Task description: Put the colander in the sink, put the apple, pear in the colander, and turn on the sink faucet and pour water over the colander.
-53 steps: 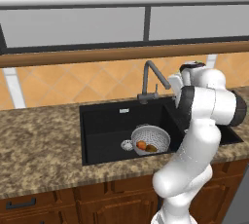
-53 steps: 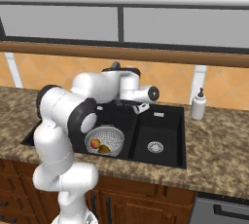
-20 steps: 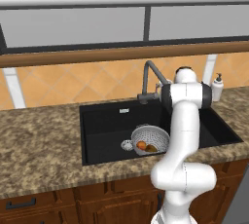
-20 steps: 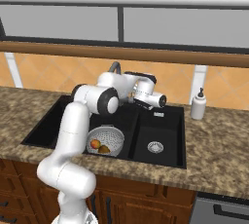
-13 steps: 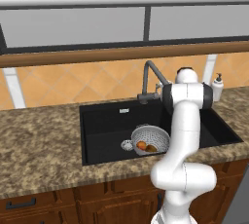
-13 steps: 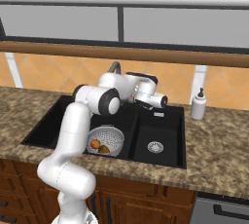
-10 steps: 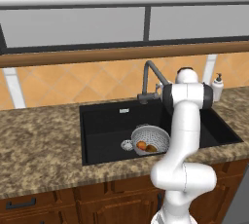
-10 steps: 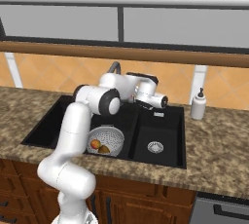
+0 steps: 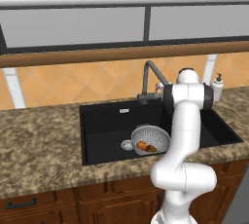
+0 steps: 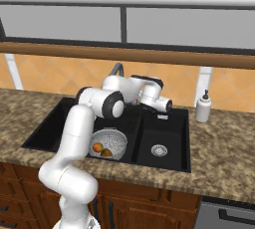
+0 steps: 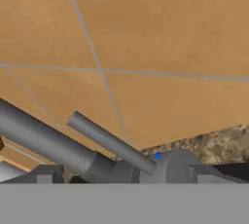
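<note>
Hand view puts me close over the faucet [image 11: 73, 152], its thin lever [image 11: 109, 141] slanting just ahead of the tips, orange tile [image 11: 146, 33] beyond; I cannot see the jaws themselves here, but they stand spread wide and I see nothing held between them; from the right base view my gripper [image 10: 167, 105] sits at the back of the sink [image 10: 164, 123], beside the faucet [image 10: 117, 68] base; the colander [image 10: 108, 143] lies below and nearer the base than the hand, in the larger basin, well apart from it, with the apple [image 10: 98, 147] and pear [image 10: 106, 152] inside, touching; from the left base view the colander [image 9: 150, 139] rests near the front wall of the sink [image 9: 104, 130], faucet [image 9: 151, 79] rising behind it.
</note>
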Robot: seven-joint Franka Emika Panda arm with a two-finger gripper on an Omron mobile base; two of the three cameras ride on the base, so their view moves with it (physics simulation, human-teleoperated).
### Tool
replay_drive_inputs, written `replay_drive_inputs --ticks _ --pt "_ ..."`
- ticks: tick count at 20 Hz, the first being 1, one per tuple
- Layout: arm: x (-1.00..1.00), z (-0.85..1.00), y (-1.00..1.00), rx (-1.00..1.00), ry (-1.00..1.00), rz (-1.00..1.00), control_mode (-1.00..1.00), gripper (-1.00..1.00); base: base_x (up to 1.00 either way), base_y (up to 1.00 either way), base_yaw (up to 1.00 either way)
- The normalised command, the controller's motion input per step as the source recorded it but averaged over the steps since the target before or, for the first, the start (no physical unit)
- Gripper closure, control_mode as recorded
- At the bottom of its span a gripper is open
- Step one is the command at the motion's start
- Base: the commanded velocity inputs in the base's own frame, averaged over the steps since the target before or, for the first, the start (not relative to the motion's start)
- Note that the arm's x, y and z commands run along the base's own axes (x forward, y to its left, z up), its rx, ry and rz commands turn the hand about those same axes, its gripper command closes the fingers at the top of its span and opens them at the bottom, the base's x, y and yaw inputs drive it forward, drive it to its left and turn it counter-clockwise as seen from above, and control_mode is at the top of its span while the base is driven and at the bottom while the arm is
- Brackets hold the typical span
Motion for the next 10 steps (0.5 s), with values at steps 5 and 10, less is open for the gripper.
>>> replay_drive_inputs --ticks 5,10 --pt "-0.02 0.09 0.03 0.00 -0.11 0.03 -1.00 -1.00 0.00 0.00 0.00" --pt "0.25 0.01 0.05 -0.01 -0.04 0.00 -1.00 -1.00 0.00 0.00 0.00"
